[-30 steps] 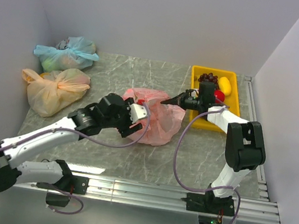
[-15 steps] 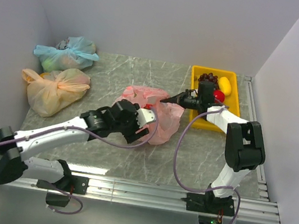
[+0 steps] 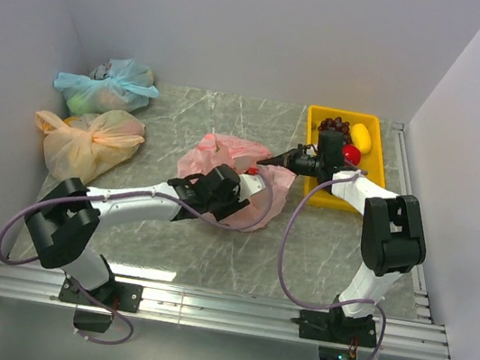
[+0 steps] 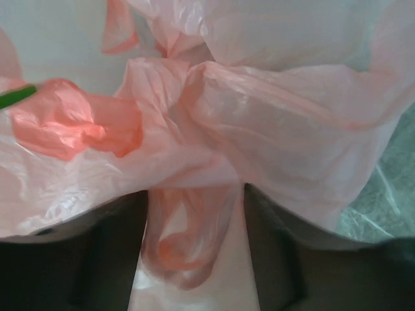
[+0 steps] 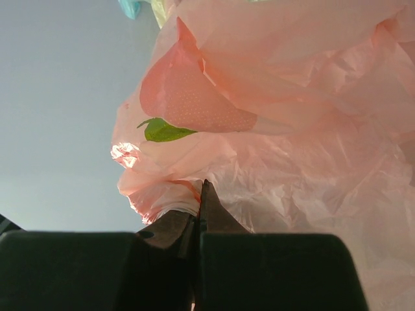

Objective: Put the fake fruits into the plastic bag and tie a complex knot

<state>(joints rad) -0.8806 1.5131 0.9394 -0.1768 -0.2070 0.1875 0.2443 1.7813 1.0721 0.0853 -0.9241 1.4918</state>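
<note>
Plastic, thin, crinkly and salmon-pink, sits crumpled at the middle of the grey marbled desk (image 3: 227, 260): this is the translucent carrier bag (image 3: 213, 150). A red round fake fruit (image 5: 194, 103) and its green leaf (image 5: 162, 131) show through the film. The left gripper (image 4: 194, 265) is pressed up to the bag's near side. Its jaws are apart, with a loop of pink film hanging unpinched in the gap, probably so it can catch a handle or the rim. The right gripper (image 5: 200, 217) meets the bag's right edge with jaws together. Whether a fold of film is nipped in them I cannot tell, though that placing would suit holding the mouth up. Just behind it, the shallow yellow plastic tray (image 3: 315, 119) holds a dark purple grape bunch (image 3: 334, 124), a yellow fruit (image 3: 362, 137) and a second red fruit (image 3: 351, 153), so filling looks unfinished. Far left, a blue-green tied bag (image 3: 109, 86) and a pale peach-orange tied bag (image 3: 90, 143) lie aside.
</note>
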